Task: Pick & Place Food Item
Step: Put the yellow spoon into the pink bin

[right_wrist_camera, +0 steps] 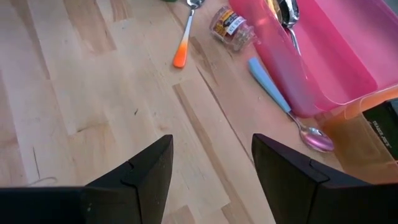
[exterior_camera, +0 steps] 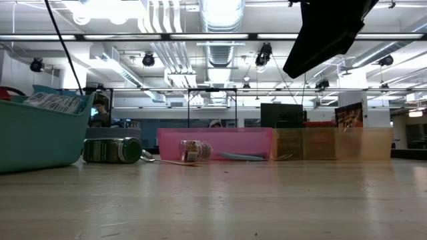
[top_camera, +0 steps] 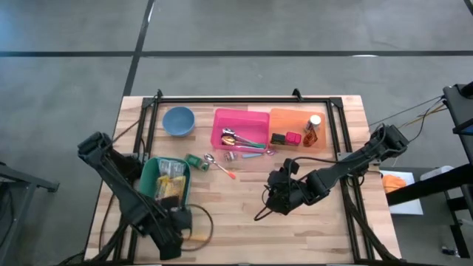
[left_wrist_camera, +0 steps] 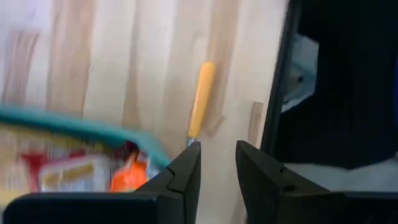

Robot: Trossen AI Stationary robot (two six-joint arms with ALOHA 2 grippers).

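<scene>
High view: the packets (top_camera: 171,185) lie in the basket (top_camera: 148,174) at the table's left-front. Their long axis cannot be told. The left gripper (top_camera: 183,222) is just in front of the basket's front rim, close to the table's front edge. The right gripper (top_camera: 277,198) hangs over bare wood at centre-right, with open room around it. A can (top_camera: 195,160) lies just right of the basket.

Low view: the can (exterior_camera: 112,150) lies on its side, long axis across the picture, touching the basket (exterior_camera: 37,137). Bare board fills the foreground.

Left wrist view: the jaws stand narrowly apart, empty; the basket rim (left_wrist_camera: 74,124) and a packet (left_wrist_camera: 68,174) are beside one finger (left_wrist_camera: 180,177).

Right wrist view: the jaws stand wide, empty, above bare wood; a spoon (right_wrist_camera: 183,46) and pink bin (right_wrist_camera: 336,62) lie ahead.
</scene>
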